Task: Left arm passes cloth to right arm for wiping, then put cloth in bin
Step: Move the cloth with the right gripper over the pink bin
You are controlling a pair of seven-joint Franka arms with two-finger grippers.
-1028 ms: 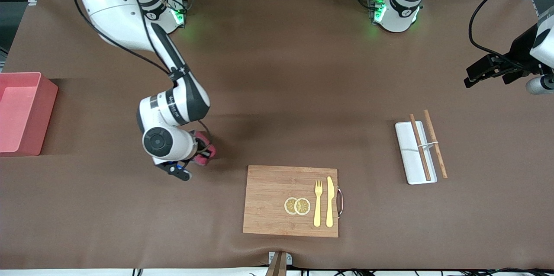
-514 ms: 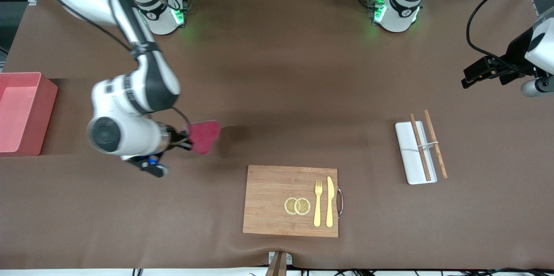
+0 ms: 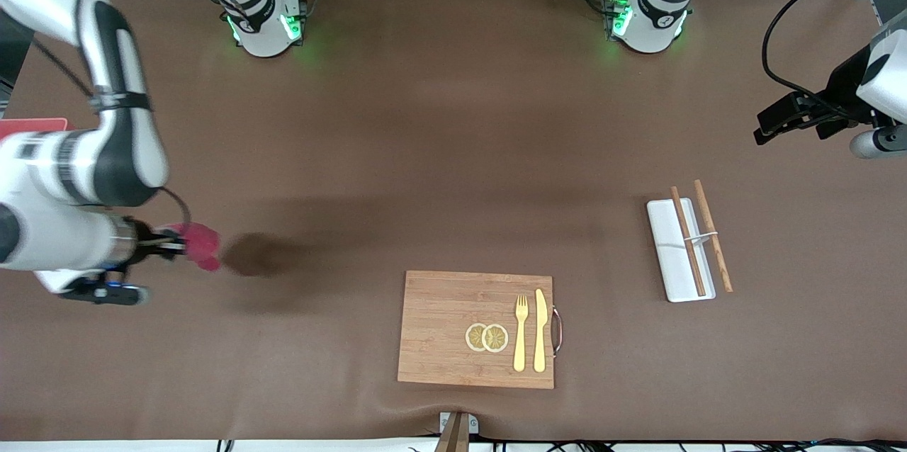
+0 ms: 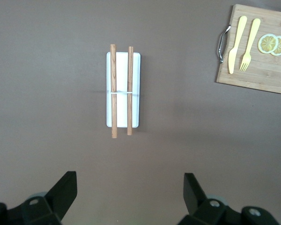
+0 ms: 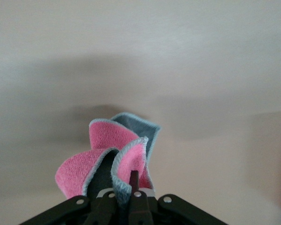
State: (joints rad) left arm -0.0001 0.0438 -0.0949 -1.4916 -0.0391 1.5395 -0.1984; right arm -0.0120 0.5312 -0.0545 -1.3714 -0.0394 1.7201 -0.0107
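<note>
Right gripper [image 3: 170,245], clenched on the cloth [image 3: 200,245], hangs in the air over bare brown table [image 3: 439,140] toward the right arm's end; the cloth's shadow falls on the tabletop beside it. In the right wrist view the cloth [image 5: 113,154] bunches up from between the shut fingers, pink with a grey-blue edging and a grey fold. Only a corner of the bin [image 3: 32,125] shows, at the table's edge by the right arm, the arm covering the rest.

Left gripper [image 3: 779,119] waits over the left arm's end of the table, its fingers [image 4: 65,190] spread wide and holding nothing.

Cutting board [image 3: 443,324], wooden, with a metal handle, lies near the front camera and carries two lemon slices [image 3: 486,337], a yellow fork [image 3: 521,331] and a yellow knife [image 3: 541,330] side by side. White tray [image 3: 666,246] lies toward the left arm's end; two brown chopsticks [image 3: 691,239] rest on and beside it, joined by a pale band. No readable writing or brand appears on these objects.
</note>
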